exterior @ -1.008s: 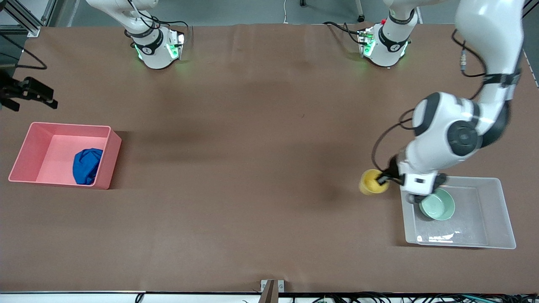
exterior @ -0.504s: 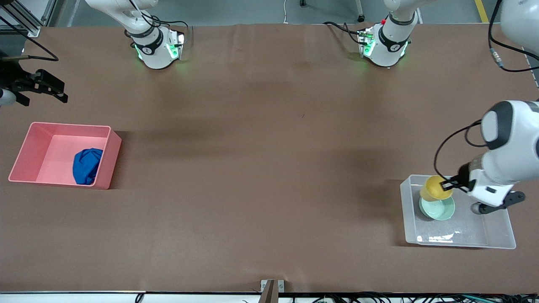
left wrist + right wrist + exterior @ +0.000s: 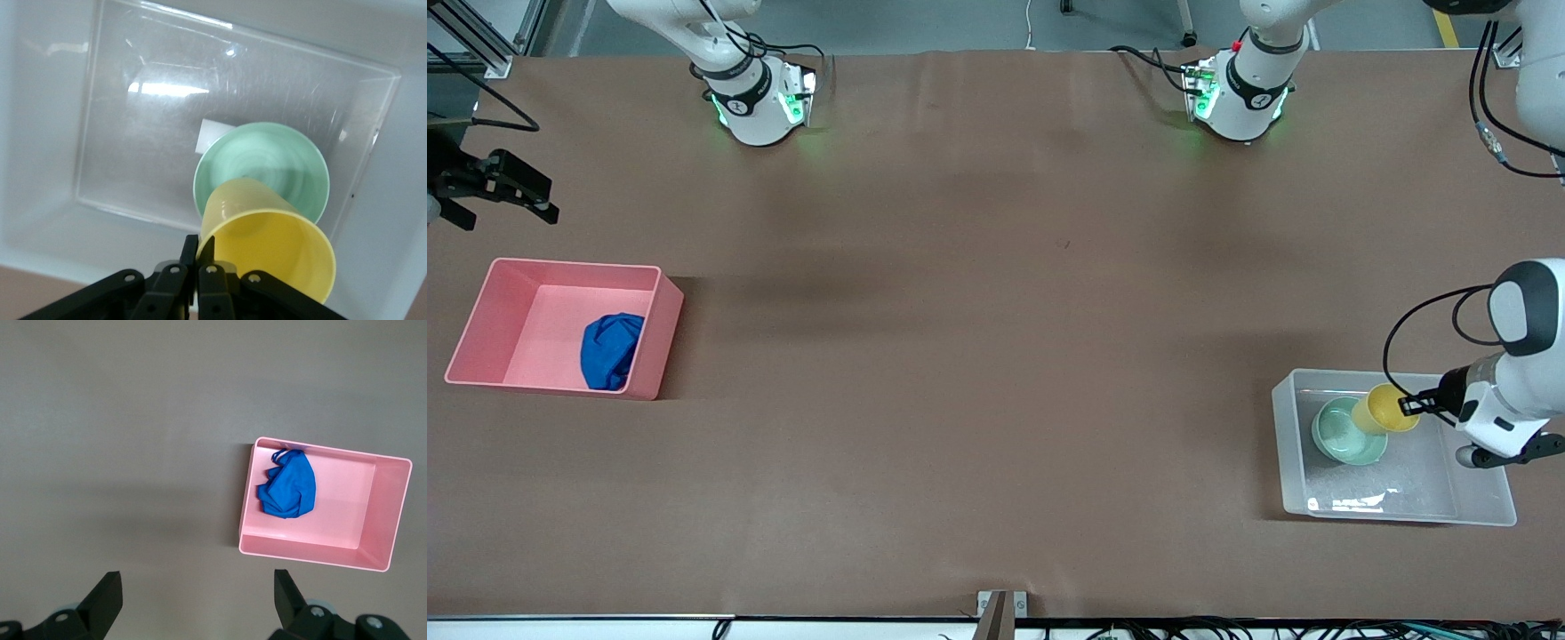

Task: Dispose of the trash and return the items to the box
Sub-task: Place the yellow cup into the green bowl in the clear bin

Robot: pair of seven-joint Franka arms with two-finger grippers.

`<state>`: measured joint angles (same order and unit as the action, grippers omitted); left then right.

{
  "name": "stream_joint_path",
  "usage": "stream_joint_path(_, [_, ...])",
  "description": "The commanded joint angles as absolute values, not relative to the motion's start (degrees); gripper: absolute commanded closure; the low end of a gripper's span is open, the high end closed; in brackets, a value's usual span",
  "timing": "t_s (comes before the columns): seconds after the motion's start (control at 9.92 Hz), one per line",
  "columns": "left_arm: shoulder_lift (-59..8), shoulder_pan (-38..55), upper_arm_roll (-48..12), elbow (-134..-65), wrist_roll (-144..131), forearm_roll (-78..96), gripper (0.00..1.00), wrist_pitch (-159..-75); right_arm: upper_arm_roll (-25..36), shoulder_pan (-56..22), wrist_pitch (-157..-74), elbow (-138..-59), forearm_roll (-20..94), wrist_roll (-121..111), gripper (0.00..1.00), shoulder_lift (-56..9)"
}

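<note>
My left gripper (image 3: 1409, 404) is shut on the rim of the yellow cup (image 3: 1384, 410) and holds it tilted over the clear plastic box (image 3: 1485, 511). The mint-green bowl (image 3: 1343, 434) sits in the box, partly under the cup. In the left wrist view the gripper (image 3: 199, 245) pinches the cup (image 3: 273, 243) above the bowl (image 3: 257, 163), beside the box's white sticker (image 3: 210, 133). The blue wad (image 3: 611, 351) lies in the pink bin (image 3: 574, 264). My right gripper (image 3: 503, 209) is open and empty over the table beside the bin.
The right wrist view shows the pink bin (image 3: 320, 550) with the blue wad (image 3: 288, 487) in it, and my open right gripper (image 3: 197, 590) over bare brown table. The box (image 3: 40, 220) stands near the table's left-arm end.
My left gripper has carried the yellow cup from beside the box to over its inside, past the bowl. The right gripper has shifted slightly near the bin.
</note>
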<state>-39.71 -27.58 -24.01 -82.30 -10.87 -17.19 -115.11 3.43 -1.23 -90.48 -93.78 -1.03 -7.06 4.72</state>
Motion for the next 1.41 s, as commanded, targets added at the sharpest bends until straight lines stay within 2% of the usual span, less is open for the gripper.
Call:
stream_joint_path(0.0, [-44.55, -27.25, -24.43, -79.28, -10.72, -18.63, 1.0, -117.06, 3.52, -1.41, -89.74, -90.18, -0.62, -6.15, 0.0, 1.67])
stream_joint_path(0.5, [-47.9, -28.48, -24.43, -79.54, -10.63, -15.74, 0.95, -120.76, 3.52, -1.49, -89.47, -90.53, -0.62, -6.06, 0.0, 1.58])
stream_joint_path(0.61, [-48.07, -28.48, -24.43, -79.72, -10.63, -15.73, 0.82, -120.76, 3.52, -1.49, -89.47, -90.7, -0.62, -6.24, 0.0, 1.58])
stream_joint_path(0.71, [-48.16, -28.39, -24.43, -79.8, -10.9, -15.73, 0.52, -120.76, 3.52, -1.49, -89.47, -90.7, -0.62, -6.5, 0.0, 1.5])
stream_joint_path(0.81, [-47.99, -28.48, -24.43, -79.8, -11.33, -15.82, 0.08, -120.76, 3.52, -1.41, -89.47, -90.7, -0.62, -6.5, 0.0, 1.06])
stream_joint_path(0.91, [-47.29, -28.39, -24.52, -79.72, -11.51, -15.82, 0.0, -120.67, 3.52, -1.41, -89.56, -90.7, -0.62, -6.59, 0.0, 0.97])
stream_joint_path(1.11, [-44.4, -28.3, -25.13, -79.72, -11.6, -15.82, 0.0, -119.1, 3.52, -1.23, -89.56, -90.7, -0.62, -6.77, 0.0, 0.97])
stream_joint_path(1.31, [-39.14, -28.83, -27.85, -79.72, -11.34, -15.73, 0.0, -113.66, 3.52, -1.32, -89.47, -90.7, -0.62, -6.77, 0.0, 0.97])
